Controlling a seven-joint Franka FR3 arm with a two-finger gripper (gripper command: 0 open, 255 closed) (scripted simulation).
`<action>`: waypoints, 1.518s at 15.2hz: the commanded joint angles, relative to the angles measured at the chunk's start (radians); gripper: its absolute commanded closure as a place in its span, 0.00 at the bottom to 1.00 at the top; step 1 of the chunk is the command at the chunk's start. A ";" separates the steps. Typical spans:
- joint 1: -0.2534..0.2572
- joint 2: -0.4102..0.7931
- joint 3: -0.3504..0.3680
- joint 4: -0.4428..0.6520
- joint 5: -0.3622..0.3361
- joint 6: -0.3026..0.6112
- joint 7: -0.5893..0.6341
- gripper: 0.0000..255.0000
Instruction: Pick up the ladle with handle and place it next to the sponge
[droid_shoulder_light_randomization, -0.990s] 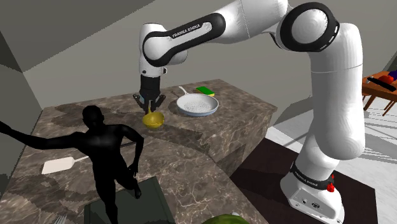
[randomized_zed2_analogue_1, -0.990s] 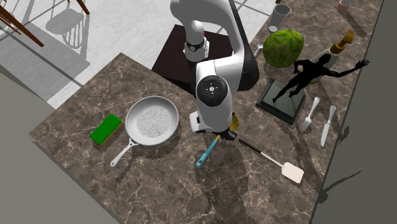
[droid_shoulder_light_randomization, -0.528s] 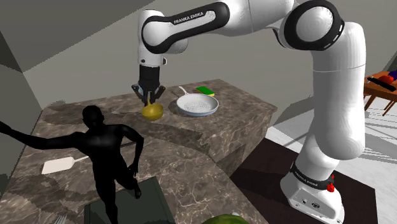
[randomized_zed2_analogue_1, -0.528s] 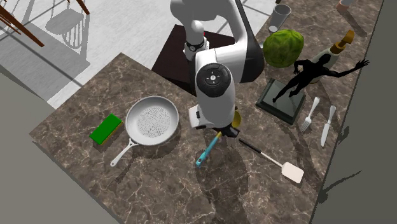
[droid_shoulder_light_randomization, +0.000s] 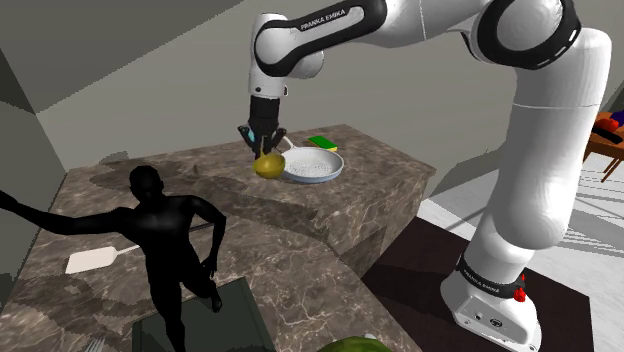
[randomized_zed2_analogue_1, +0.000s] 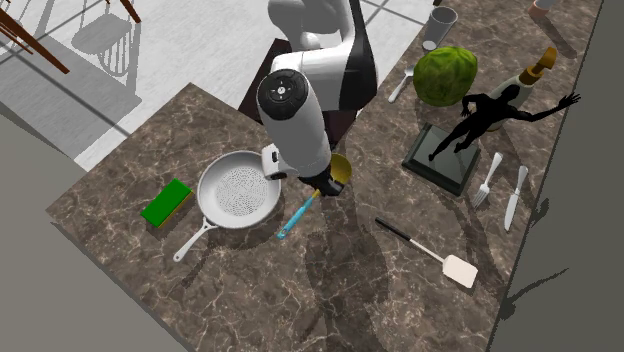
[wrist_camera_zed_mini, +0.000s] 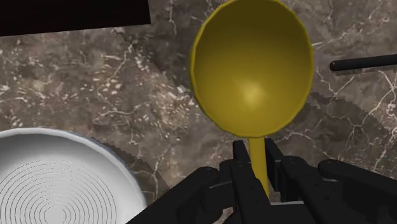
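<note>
Yellow in its bowl and teal along its handle, the ladle (wrist_camera_zed_mini: 252, 67) is pinched by the tool (wrist_camera_zed_mini: 256, 153). In the wrist view the two black fingers (wrist_camera_zed_mini: 240, 159) press on the thin yellow neck just behind the bowl, whose hollow faces the camera. In the shoulder view the bowl hangs right under the tool and seems to be lifted off the dark brown marble tabletop (droid_shoulder_light_randomization: 380, 175). It sits at the rim of a white frying pan (droid_shoulder_light_randomization: 312, 166), on the side toward that view's left. The second exterior view has the teal handle poking out from beneath the white arm, slanting toward that view's lower left, with its tip near the pan's rim. The green sponge (randomized_zed2_analogue_1: 167, 202) lies flat on the tabletop on the far side of the pan from the ladle, so the pan sits between the two. A white-bladed spatula (randomized_zed2_analogue_1: 460, 270) with a black handle lies well apart, toward the second exterior view's right. Further that way a black figure (randomized_zed2_analogue_1: 480, 115) with outstretched arms stands on a dark tray (randomized_zed2_analogue_1: 430, 165). A fork (randomized_zed2_analogue_1: 488, 178) and a knife (randomized_zed2_analogue_1: 515, 195) lie beside it, and a round green vegetable (randomized_zed2_analogue_1: 445, 75) rests near the tabletop's edge. A black area (wrist_camera_zed_mini: 70, 13) shows past the tabletop's edge in the wrist view.
</note>
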 joint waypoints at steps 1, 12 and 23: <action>-0.026 -0.051 -0.012 -0.066 0.017 0.009 -0.045 1.00; -0.156 -0.249 -0.126 -0.295 0.060 -0.004 -0.306 1.00; -0.280 -0.338 -0.275 -0.384 0.031 -0.051 -0.562 1.00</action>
